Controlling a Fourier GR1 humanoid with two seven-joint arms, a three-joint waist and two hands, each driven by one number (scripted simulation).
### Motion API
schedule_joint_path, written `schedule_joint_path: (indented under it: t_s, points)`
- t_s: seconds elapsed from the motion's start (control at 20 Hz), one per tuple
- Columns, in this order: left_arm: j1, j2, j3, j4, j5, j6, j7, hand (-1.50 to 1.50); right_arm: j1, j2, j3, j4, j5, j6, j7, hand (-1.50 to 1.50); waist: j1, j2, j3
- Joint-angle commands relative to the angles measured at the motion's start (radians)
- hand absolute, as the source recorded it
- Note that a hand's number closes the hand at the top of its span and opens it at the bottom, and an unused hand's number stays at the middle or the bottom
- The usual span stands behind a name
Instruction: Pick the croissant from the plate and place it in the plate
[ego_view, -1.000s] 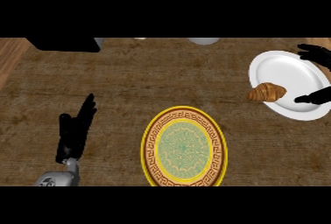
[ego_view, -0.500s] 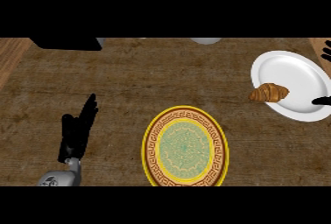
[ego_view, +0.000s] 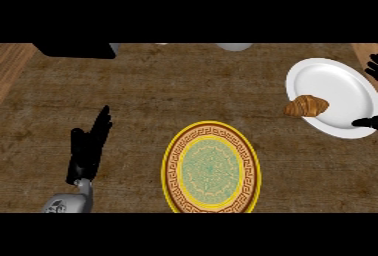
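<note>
Croissant (ego_view: 306, 106), golden brown, lies at the left rim of a white plate (ego_view: 336, 85), up and to the right of the yellow patterned plate (ego_view: 171, 167), which is probably where it must go. Sitting at the rim, it looks easy to reach from the side.

Right robot hand (ego_view: 367, 121) shows only as small black parts far right of the yellow plate. I cannot tell whether it is spread or pressed together.

Left robot hand (ego_view: 88, 147) rests left of the yellow plate, spread and upright, holding nothing.

A black block (ego_view: 74, 49) and a grey round thing (ego_view: 235, 46) sit above the yellow plate on the brown desk (ego_view: 148, 90), seemingly out of the way.
</note>
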Motion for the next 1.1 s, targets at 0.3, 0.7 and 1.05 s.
schedule_joint_path:
  t_s: [0.3, 0.7, 1.05]
  points:
    - [0.003, -0.028, -0.03, -0.024, -0.02, 0.017, 0.019, 0.0, 0.025, 0.007, 0.018, -0.005, 0.011, 0.01, -0.062, -1.5, 0.01, 0.003, 0.0]
    - [0.003, 0.008, 0.001, -0.023, 0.003, -0.016, 0.021, 0.0, 0.029, -0.049, 0.013, 0.007, 0.007, -0.01, -0.031, -1.5, 0.014, 0.005, 0.001]
    - [-0.022, 0.011, 0.01, -0.014, 0.003, -0.016, 0.02, 0.0, 0.057, -0.04, 0.019, 0.006, 0.014, -0.05, -0.059, -1.5, 0.02, 0.011, 0.002]
